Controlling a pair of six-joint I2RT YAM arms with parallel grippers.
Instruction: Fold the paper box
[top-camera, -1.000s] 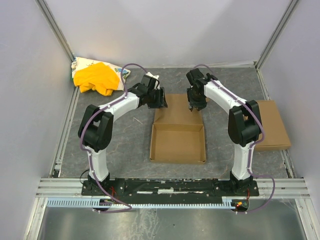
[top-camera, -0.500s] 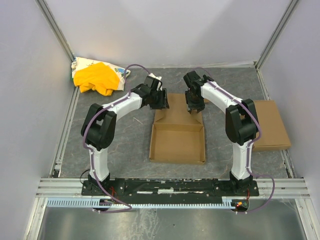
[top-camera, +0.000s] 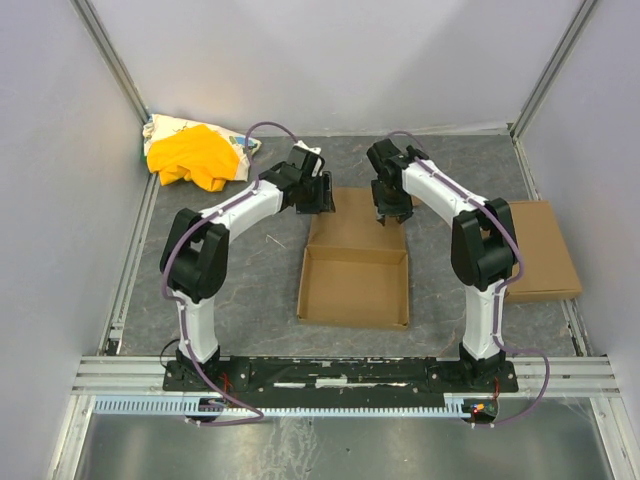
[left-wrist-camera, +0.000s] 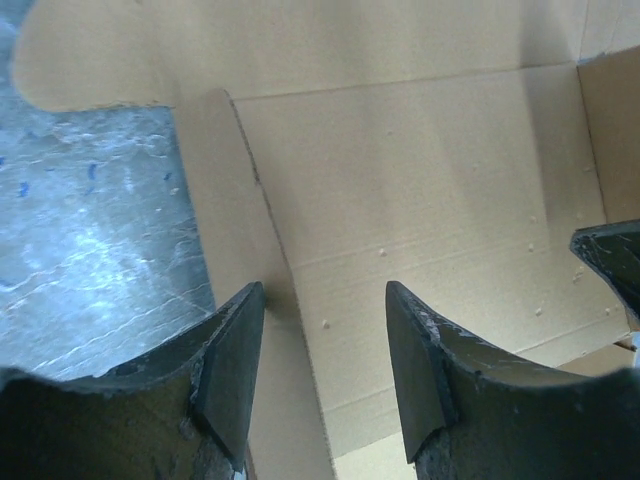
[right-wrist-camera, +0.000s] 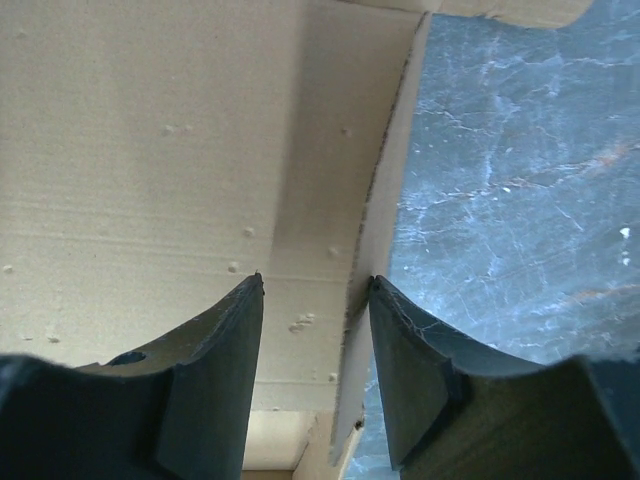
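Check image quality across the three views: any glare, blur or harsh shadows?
Top external: even, diffuse light, soft shadows, paper box sharp. Left wrist: table glares bluish-white; dark left fingers slightly soft. Right wrist: milder sheen on the table, box crisp, right fingers underexposed.

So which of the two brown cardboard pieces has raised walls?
The central paper box: its near half forms a shallow tray with walls standing. The smaller rectangle at the right lies flat.
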